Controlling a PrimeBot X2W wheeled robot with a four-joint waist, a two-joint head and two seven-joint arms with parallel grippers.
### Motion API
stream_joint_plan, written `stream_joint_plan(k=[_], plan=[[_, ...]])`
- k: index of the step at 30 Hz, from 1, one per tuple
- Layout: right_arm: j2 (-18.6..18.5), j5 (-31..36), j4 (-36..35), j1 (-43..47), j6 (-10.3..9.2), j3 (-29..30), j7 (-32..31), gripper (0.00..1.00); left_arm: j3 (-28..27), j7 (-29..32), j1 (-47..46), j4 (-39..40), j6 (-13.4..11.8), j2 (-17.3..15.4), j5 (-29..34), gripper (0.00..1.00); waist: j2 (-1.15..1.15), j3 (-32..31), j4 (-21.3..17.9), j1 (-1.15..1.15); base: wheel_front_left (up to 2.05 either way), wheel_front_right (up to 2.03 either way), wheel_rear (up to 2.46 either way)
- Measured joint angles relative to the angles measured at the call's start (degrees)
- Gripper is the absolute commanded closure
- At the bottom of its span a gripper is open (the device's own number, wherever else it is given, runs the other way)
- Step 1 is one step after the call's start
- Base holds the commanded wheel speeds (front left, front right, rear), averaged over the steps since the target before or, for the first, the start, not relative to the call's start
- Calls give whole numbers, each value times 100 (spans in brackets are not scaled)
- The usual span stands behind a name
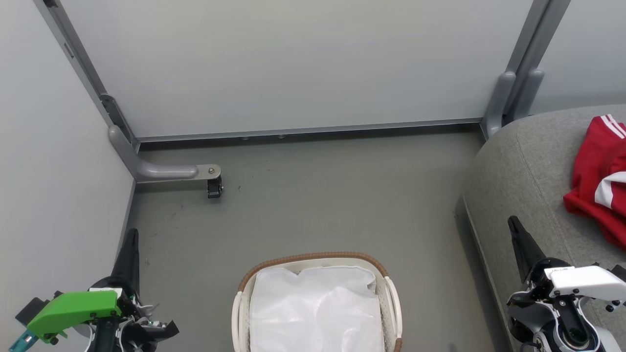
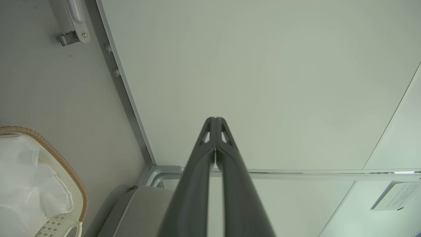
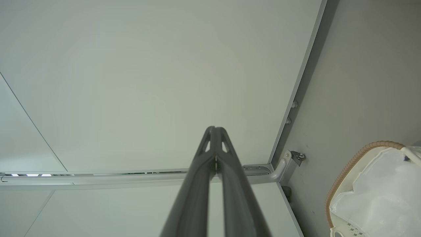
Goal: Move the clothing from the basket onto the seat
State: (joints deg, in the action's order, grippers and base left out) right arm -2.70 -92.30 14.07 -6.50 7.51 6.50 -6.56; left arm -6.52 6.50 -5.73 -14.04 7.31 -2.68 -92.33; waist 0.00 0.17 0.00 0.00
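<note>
The clothing [image 1: 597,182] lies in a red heap with white stripes on the seat [image 1: 523,161], ahead of the right tool [image 1: 513,225] and off to its right, well apart from its tips. In the head view the heap runs off the picture's right edge, so we cannot see all of it.

The basket [image 1: 318,255] sits on the floor [image 1: 318,195] between our two tools, nearer to us than their tips. Inside it we see the white liner [image 1: 315,308] and no red fabric, though its near end is cut off by the head view's bottom edge.

We judge the carrying step done and the task at or close to its end. What the next move calls for is a check of the hidden near end of the basket. If a garment is left there, one tool must open, reach down and inward, and pinch fabric rather than liner.

Both wrist views show the fingers pressed together with nothing between them, and that goes for the left tool [image 1: 132,233] as well.

Pale partition panels [image 1: 293,63] stand ahead of both tools, and a grey frame foot with a caster [image 1: 213,187] lies ahead of the left tool and to its right. Neither blocks a reach to the basket. The seat's rounded edge is just beside the right tool, so a swing inward wants care.
</note>
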Motion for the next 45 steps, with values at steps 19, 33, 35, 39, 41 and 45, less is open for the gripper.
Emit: stream_joint_plan(k=[19, 33, 35, 39, 41, 45], plan=[[0, 0, -1, 0, 0, 2, 1, 100, 0, 1, -13, 1, 1, 0, 0, 100, 0, 0, 0, 0, 0, 0, 0], [0, 0, -1, 0, 0, 2, 1, 100, 0, 0, -13, 1, 1, 0, 0, 100, 0, 0, 0, 0, 0, 0, 0], [0, 0, -1, 0, 0, 2, 1, 100, 0, 0, -13, 1, 1, 0, 0, 100, 0, 0, 0, 0, 0, 0, 0], [0, 0, -2, 0, 0, 2, 1, 100, 0, 1, -13, 1, 1, 0, 0, 100, 0, 0, 0, 0, 0, 0, 0], [0, 0, -2, 0, 0, 2, 0, 100, 0, 1, -13, 1, 1, 0, 0, 100, 0, 0, 0, 0, 0, 0, 0], [0, 0, -2, 0, 0, 2, 0, 100, 0, 0, -13, 1, 1, 0, 0, 100, 0, 0, 0, 0, 0, 0, 0]])
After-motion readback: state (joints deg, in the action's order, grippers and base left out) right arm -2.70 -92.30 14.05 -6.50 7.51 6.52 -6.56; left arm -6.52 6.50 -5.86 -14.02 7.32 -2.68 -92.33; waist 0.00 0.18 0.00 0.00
